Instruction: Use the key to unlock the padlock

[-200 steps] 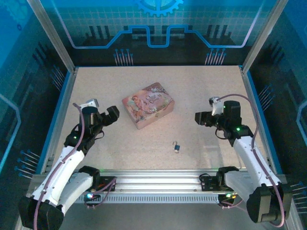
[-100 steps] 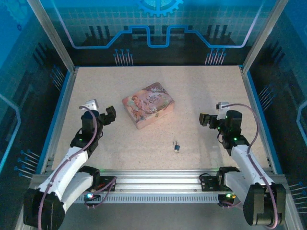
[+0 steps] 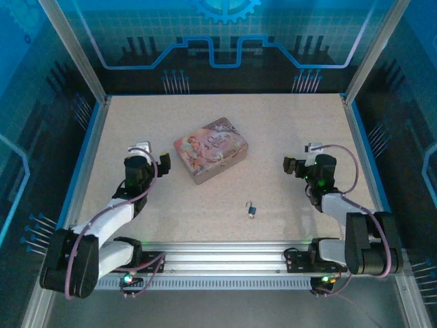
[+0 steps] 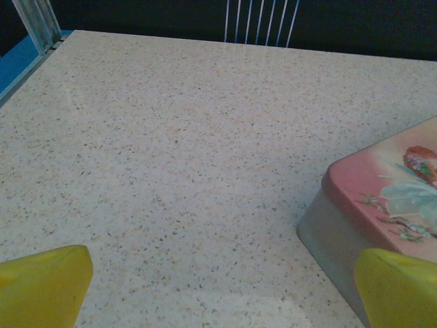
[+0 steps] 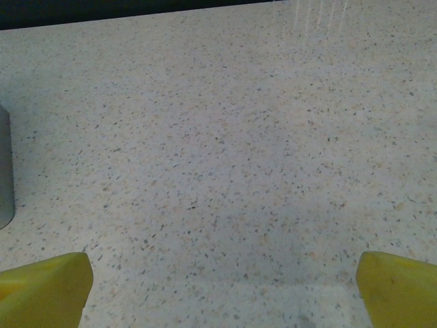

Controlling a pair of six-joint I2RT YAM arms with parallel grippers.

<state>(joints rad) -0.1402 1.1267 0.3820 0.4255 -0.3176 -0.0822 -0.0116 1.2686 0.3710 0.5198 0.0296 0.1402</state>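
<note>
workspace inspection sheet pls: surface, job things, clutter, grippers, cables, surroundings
Surface: speckled beige table, no spills or marks seen.
Job's things: padlock lies near the front edge, right of centre, apart from both arms; key too small to tell apart from it.
Clutter: pink tin, closed, lying at an angle mid-table.
Grippers: left gripper open and empty, next to the tin's left end; right gripper open and empty over bare table.
Cables: left cable runs along its arm; right cable loops off the wrist; neither lies on the table.
Surroundings: blue printed panels on all sides, metal rail in front.
</note>
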